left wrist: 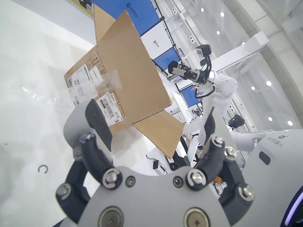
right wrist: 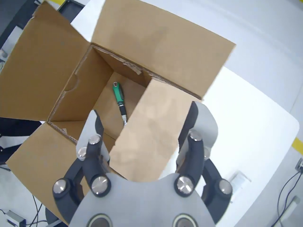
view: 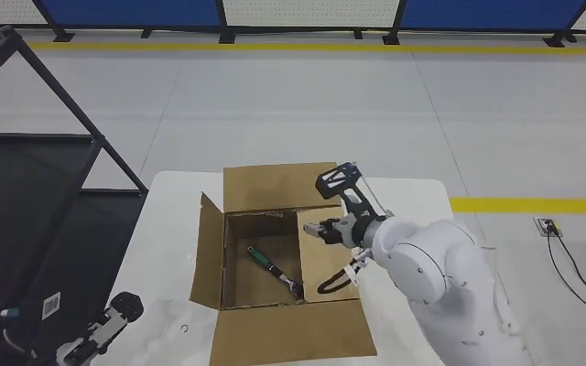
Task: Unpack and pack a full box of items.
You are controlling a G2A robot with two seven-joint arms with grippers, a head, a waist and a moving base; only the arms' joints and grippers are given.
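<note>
An open cardboard box (view: 270, 188) stands mid-table with three flaps spread outward and the right one folded inward. On its floor lies a green-handled tool (view: 265, 263) with a metal head; the right wrist view looks down on this tool (right wrist: 118, 95). My right gripper (view: 316, 231) hangs over the box's right side. It is open (right wrist: 146, 119), and the right flap (right wrist: 151, 138) lies beneath its fingers without being pinched. My left gripper (view: 124, 309) is low at the table's near left corner, open and holding nothing (left wrist: 153, 121). It faces the labelled side of the box (left wrist: 127, 60).
The white table (view: 174, 220) has bare room left of the box, with a small C-shaped mark (view: 184, 328) near the left gripper. A black metal frame (view: 55, 183) stands beyond the table's left edge. The table's right corner (right wrist: 272, 124) is bare.
</note>
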